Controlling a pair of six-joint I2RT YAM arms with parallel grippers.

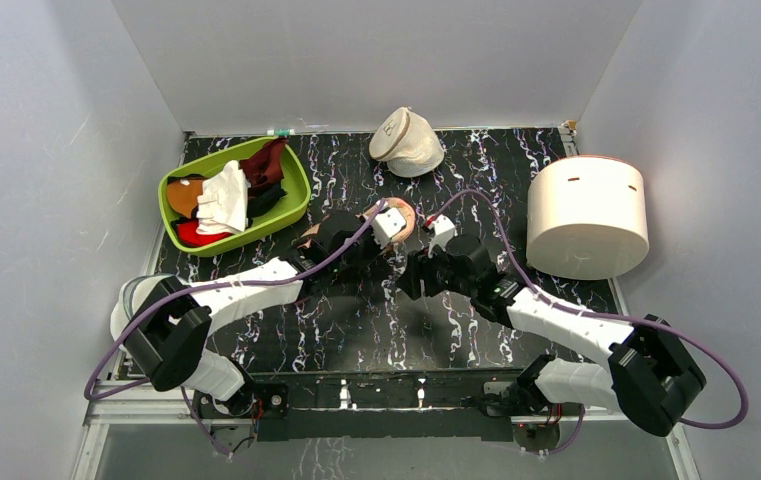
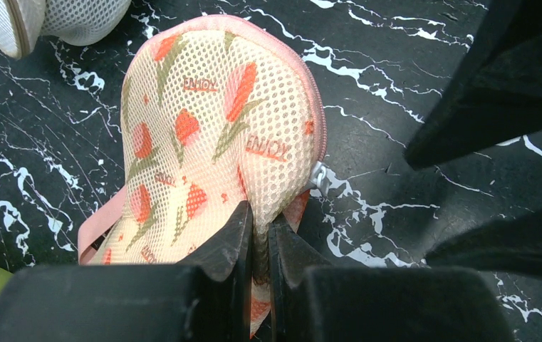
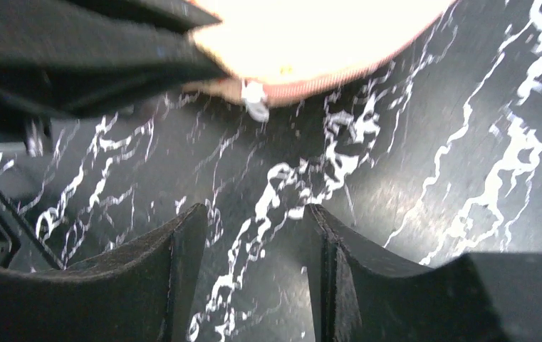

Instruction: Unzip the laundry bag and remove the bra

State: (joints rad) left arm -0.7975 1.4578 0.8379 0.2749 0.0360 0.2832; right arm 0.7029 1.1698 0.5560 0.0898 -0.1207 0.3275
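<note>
The laundry bag [image 2: 211, 128], peach mesh with red-orange and green motifs and a pink zip edge, is held up over the black marbled table. In the top view [image 1: 405, 214] the grippers cover most of it. My left gripper [image 2: 259, 229] is shut on the bag's near edge, pinching a fold of mesh; it sits mid-table in the top view [image 1: 394, 236]. The silver zip pull [image 2: 318, 175] hangs at the bag's right edge. My right gripper [image 3: 253, 217] is open and empty, just short of the zip pull [image 3: 256, 101] and the overexposed bag [image 3: 310, 35]. The bra is hidden.
A green bin [image 1: 296, 205] of mixed clothes stands at the back left. A cream domed pouch [image 1: 408, 142] lies at the back centre. A white round container stands at the right. White walls enclose the table.
</note>
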